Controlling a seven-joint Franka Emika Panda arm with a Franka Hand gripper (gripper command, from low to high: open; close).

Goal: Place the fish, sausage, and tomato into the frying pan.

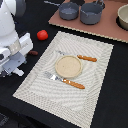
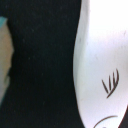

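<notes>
The white fish [image 2: 100,65] fills much of the wrist view, very close, lying on the black table, with dark fin marks on it. In the exterior view my gripper [image 1: 11,69] is low over the table at the exterior view's left edge, and the arm hides most of the fish there. Its fingers do not show clearly. The dark sausage [image 1: 33,52] lies right beside the arm. The red tomato [image 1: 42,34] sits behind it on the black table. The dark grey frying pan [image 1: 68,10] stands far back on the brown board, its handle pointing to the exterior view's left.
A taller grey pot [image 1: 92,12] and a beige-rimmed bowl [image 1: 123,16] share the brown board [image 1: 100,29]. A striped placemat [image 1: 45,87] carries a tan plate [image 1: 68,66], an orange-handled knife [image 1: 86,58] and a fork [image 1: 67,81].
</notes>
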